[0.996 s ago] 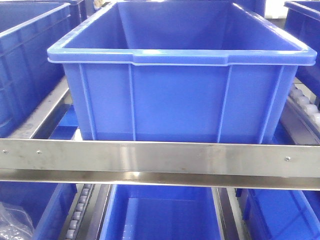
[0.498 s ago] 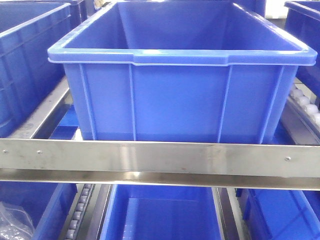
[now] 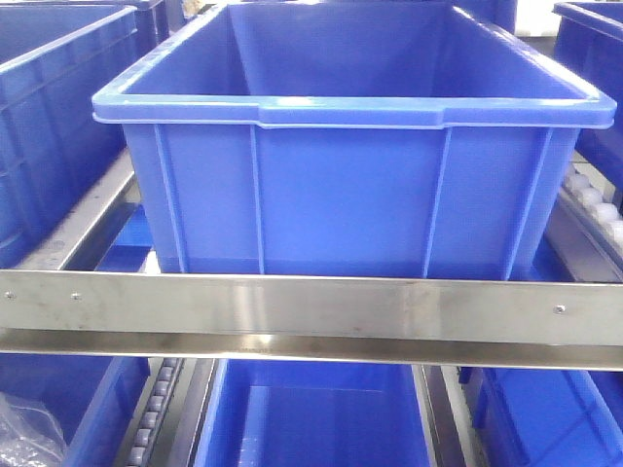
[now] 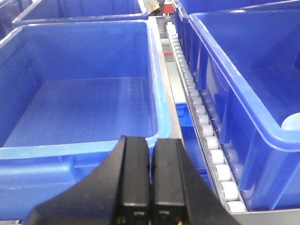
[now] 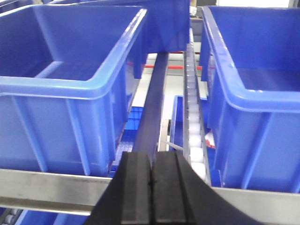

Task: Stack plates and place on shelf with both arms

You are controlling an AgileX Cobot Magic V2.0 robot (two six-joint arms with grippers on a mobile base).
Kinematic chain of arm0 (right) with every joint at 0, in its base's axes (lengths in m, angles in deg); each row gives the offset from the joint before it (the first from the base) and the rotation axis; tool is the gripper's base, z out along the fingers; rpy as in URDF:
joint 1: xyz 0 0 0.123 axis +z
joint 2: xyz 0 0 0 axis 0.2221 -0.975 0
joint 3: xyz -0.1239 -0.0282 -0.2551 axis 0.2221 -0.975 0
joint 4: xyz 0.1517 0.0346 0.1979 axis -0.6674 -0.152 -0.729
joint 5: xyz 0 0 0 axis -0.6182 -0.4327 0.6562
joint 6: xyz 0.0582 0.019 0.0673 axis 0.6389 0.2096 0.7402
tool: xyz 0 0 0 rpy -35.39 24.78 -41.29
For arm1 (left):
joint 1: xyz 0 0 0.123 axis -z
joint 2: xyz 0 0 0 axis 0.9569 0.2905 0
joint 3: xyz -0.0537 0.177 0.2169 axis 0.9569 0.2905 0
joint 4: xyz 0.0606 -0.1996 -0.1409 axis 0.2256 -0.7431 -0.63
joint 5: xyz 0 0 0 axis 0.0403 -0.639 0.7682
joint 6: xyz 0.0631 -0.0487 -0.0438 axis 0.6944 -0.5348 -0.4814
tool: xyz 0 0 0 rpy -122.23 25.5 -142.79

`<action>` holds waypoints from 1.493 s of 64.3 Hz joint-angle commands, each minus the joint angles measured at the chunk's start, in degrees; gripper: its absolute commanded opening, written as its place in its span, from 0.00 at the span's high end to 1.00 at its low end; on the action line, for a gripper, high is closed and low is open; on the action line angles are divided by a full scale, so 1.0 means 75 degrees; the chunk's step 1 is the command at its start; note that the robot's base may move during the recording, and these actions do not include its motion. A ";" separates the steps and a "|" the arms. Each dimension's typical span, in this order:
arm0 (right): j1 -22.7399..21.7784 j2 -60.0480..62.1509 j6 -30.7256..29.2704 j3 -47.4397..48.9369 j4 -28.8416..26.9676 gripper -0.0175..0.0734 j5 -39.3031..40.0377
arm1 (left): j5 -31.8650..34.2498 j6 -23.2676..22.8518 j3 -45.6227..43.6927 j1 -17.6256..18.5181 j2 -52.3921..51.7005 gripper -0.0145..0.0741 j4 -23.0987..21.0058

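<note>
The shelf is a brushed steel rack with a riveted front rail, and it carries blue bins. In the left wrist view my left gripper is shut and empty, hovering at the near rim of a blue bin beside the roller track. A pale rounded sliver, possibly a plate rim, shows inside the bin at the right edge. In the right wrist view my right gripper is shut and empty, above the front rail and between two bins. No plates show clearly in any view.
A large blue bin fills the upper level straight ahead, with more bins at both sides and on the level below. A roller track and a steel divider run between the bins. A clear plastic bag lies at the lower left.
</note>
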 commanded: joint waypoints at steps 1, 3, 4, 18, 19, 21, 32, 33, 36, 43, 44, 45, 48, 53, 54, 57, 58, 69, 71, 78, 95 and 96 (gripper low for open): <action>-0.0046 0.0163 0.0955 -0.0017 0.1008 0.75 0.0610 | 0.0654 -0.0020 -0.0217 -0.0029 0.0054 0.74 -0.0053; -0.0046 0.0163 0.1010 -0.0017 0.1092 0.75 0.0592 | 0.0654 -0.0020 -0.0217 -0.0029 0.0054 0.74 -0.0053; -0.0046 0.0163 0.1010 -0.0017 0.1092 0.75 0.0592 | 0.0654 -0.0020 -0.0217 -0.0029 0.0054 0.74 -0.0053; -0.0038 0.0163 0.0784 -0.0023 0.0950 0.75 0.0151 | 0.0666 -0.0020 -0.0217 -0.0029 0.0066 0.74 -0.0053; -0.0038 0.0163 0.0735 -0.0023 0.0910 0.75 0.0115 | 0.0666 -0.0020 -0.0217 -0.0029 0.0066 0.74 -0.0053; -0.0038 0.0163 0.0700 -0.0023 0.0874 0.75 0.0089 | 0.0666 -0.0020 -0.0217 -0.0029 0.0066 0.74 -0.0053; -0.0038 0.0163 0.0708 -0.0023 0.0864 0.75 0.0256 | 0.0666 -0.0020 -0.0217 -0.0029 0.0066 0.74 -0.0053; -0.0038 0.0163 0.0707 -0.0023 0.0856 0.75 0.0256 | 0.0666 -0.0020 -0.0217 -0.0029 0.0066 0.74 -0.0053; -0.0038 0.0163 0.0707 -0.0023 0.0836 0.75 0.0256 | 0.0666 -0.0020 -0.0217 -0.0029 0.0066 0.74 -0.0053; -0.0038 0.0156 0.0707 -0.0016 0.0684 0.75 0.0256 | 0.0666 -0.0020 -0.0217 -0.0029 0.0066 0.74 -0.0053; -0.0038 0.0156 0.0707 -0.0016 0.0684 0.75 0.0256 | 0.0666 -0.0020 -0.0217 -0.0029 0.0066 0.74 -0.0053; -0.0038 0.0156 0.0707 -0.0016 0.0681 0.75 0.0265 | 0.0666 -0.0020 -0.0217 -0.0029 0.0066 0.74 -0.0053; -0.0038 0.0156 0.0707 -0.0016 0.0681 0.75 0.0292 | 0.0666 -0.0020 -0.0217 -0.0029 0.0066 0.74 -0.0053; -0.0038 0.0156 0.0707 -0.0016 0.0681 0.75 0.0232 | 0.0666 -0.0020 -0.0217 -0.0029 0.0066 0.74 -0.0053; -0.0038 0.0156 0.0707 -0.0016 0.0681 0.75 0.0209 | 0.0666 -0.0020 -0.0217 -0.0029 0.0066 0.74 -0.0053; -0.0038 0.0156 0.0707 -0.0016 0.0681 0.75 0.0194 | 0.0666 -0.0020 -0.0217 -0.0029 0.0066 0.74 -0.0053; -0.0038 0.0156 0.0707 -0.0016 0.0681 0.75 0.0186 | 0.0666 -0.0020 -0.0217 -0.0029 0.0066 0.74 -0.0053; -0.0038 0.0156 0.0707 -0.0016 0.0681 0.75 0.0186 | 0.0666 -0.0020 -0.0217 -0.0029 0.0066 0.74 -0.0053; -0.0038 0.0156 0.0707 -0.0016 0.0681 0.75 0.0186 | 0.0666 -0.0020 -0.0217 -0.0029 0.0066 0.74 -0.0053; -0.0038 0.0156 0.0707 -0.0016 0.0681 0.75 0.0186 | 0.0666 -0.0020 -0.0217 -0.0029 0.0066 0.74 -0.0053; -0.0038 0.0156 0.0707 -0.0016 0.0681 0.75 0.0186 | 0.0747 -0.0020 -0.0057 -0.0084 -0.0200 0.74 -0.0053; -0.0038 0.0156 0.0707 -0.0016 0.0681 0.75 0.0186 | 0.0764 -0.0020 0.0001 -0.0087 -0.0240 0.74 -0.0053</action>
